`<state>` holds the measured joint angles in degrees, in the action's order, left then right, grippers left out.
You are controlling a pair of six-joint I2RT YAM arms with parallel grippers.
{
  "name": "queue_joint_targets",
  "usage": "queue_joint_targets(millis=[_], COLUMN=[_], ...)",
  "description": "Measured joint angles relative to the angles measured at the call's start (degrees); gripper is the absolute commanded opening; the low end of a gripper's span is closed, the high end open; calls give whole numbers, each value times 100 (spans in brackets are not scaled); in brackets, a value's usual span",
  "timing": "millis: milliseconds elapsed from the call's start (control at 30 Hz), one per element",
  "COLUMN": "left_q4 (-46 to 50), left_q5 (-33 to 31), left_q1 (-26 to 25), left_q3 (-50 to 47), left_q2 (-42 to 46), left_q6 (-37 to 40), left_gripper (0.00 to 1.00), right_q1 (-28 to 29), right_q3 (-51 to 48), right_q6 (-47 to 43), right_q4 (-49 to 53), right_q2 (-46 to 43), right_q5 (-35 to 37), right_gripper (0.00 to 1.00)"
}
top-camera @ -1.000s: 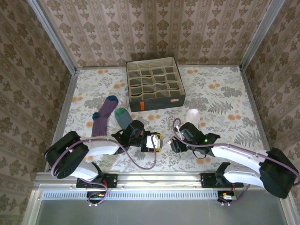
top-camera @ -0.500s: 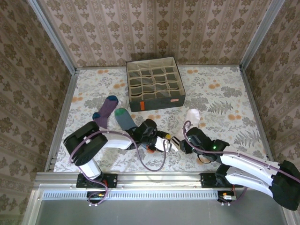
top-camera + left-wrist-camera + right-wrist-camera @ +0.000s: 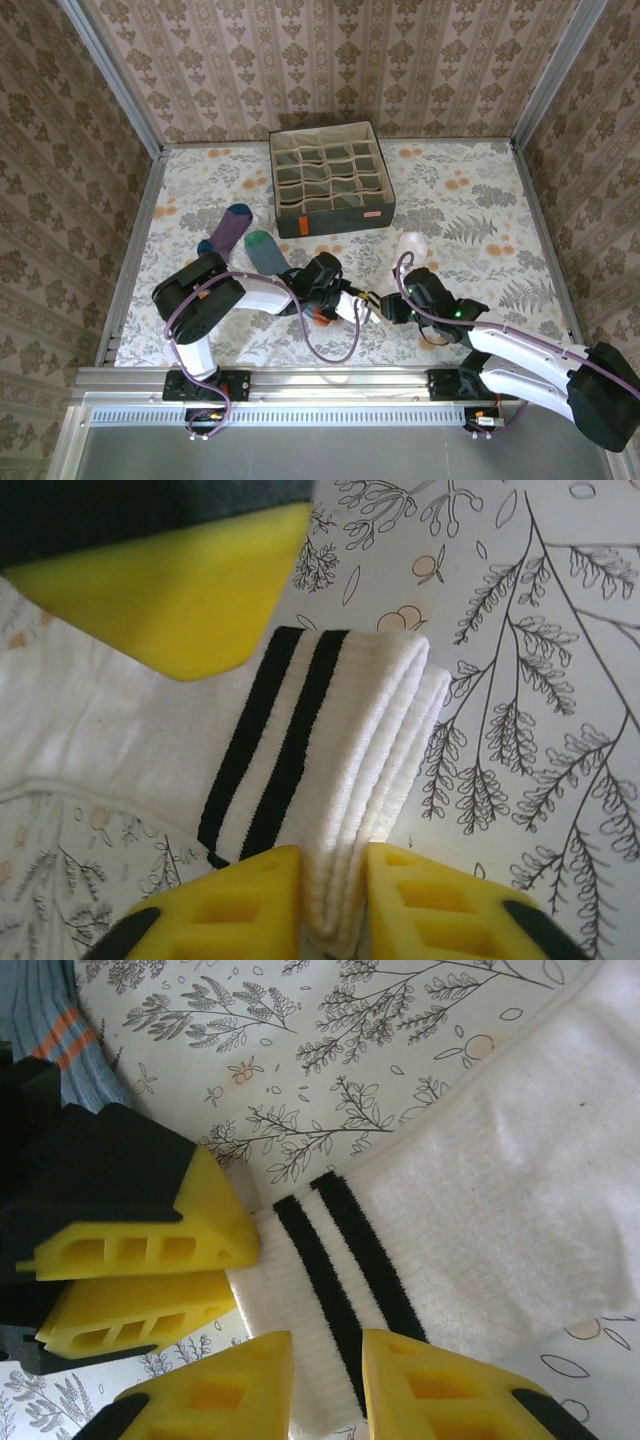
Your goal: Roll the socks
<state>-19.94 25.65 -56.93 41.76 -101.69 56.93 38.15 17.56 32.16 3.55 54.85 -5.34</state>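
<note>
Your left pincer is clamped on the folded cuff end of the white sock, both yellow fingers pressed against the doubled fabric right at its edge. Your right pincer looks pinched on the same cuff, just past the two black stripes, and in its wrist view the left fingers sit almost against it.

That closeness is the first risk: any twist to start the roll could knock the fingers of one pincer into the other. Both bites are also shallow, at the very rim of the fabric. A pull along the sock could slide the cuff out and let the fold open. If the two arms move at different rates, the soft knit will probably stretch or skew, and the roll would start crooked.

In the top view the white sock lies on the bench right of centre. Its long axis runs diagonally. The toe points to the upper right, and the cuff points to the lower left, where the pincers meet. The roll therefore has to travel up and right along that line.

The purple sock and the grey-blue sock lie at centre left, beside the left arm, which could drag them if it swings.
</note>
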Motion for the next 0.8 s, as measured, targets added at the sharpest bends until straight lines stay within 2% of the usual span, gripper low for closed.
queue_joint_targets(millis=[100, 267, 433, 533, 800], left_q4=[367, 1473, 3034, 3606, 3875], left_q5=[63, 420, 955, 1255, 1773], left_q1=[0, 37, 310, 407, 507], left_q3=[186, 881, 2017, 2450, 2627], left_q2=[15, 17, -334, -638, -811], left_q6=[-107, -680, -1585, -1989, -2699], left_gripper=[0, 0, 0, 0, 0], right_q1=[-31, -31, -107, -127, -144], right_q3=[-17, -48, -61, -140, -579], right_q6=[44, 79, 107, 138, 437], right_q4=[-192, -577, -931, -1027, -879], right_q2=[70, 181, 291, 289, -345], right_q5=[-153, -393, -391, -286, -240], right_gripper=[40, 48, 50, 51, 56])
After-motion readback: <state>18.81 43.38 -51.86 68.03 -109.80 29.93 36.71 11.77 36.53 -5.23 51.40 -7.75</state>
